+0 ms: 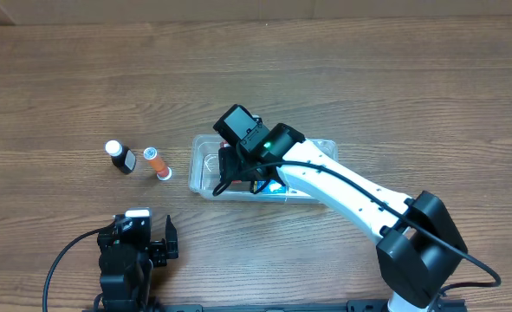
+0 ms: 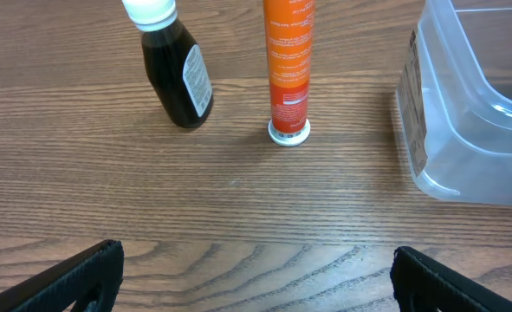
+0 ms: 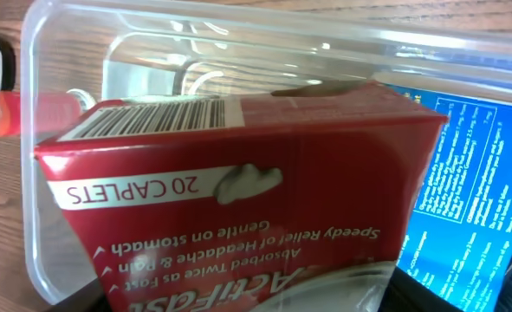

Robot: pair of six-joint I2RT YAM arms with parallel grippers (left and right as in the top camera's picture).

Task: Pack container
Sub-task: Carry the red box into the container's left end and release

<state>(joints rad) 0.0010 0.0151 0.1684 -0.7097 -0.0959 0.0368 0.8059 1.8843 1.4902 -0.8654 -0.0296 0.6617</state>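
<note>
Reaching from the near right corner, the R arm puts its gripper [image 1: 236, 172] over the left half of the container [image 1: 202, 160], which sits abt mid-tabletop [image 1: 394, 87], long side running left-right. R wrist view: a red box [image 3: 238, 199] marked "20 CAPLETS" fills most of the pic, tilted, w/ the gripper's dark fingers at the bottom corners either side of it. Gripper looks clamped on that box. The box hangs inside the container's clear walls, one top corner up near the far rim. A blue box [image 3: 472, 191] lies in the container too, just right of the red one; whether they touch I can't tell.

L gripper [image 2: 256, 290] is at the near edge, left of the container and well apart from it, fingers wide apart w/ nothing between. L wrist view shows the container's left end at the pic's right side, resting flat on the wood.

Left of the container stand 2 items, both upright: an orange tube [image 2: 288, 61], cap down, and further left a dark bottle [image 2: 178, 74] w/ white cap. Neither touches the container, nor each other.
</note>
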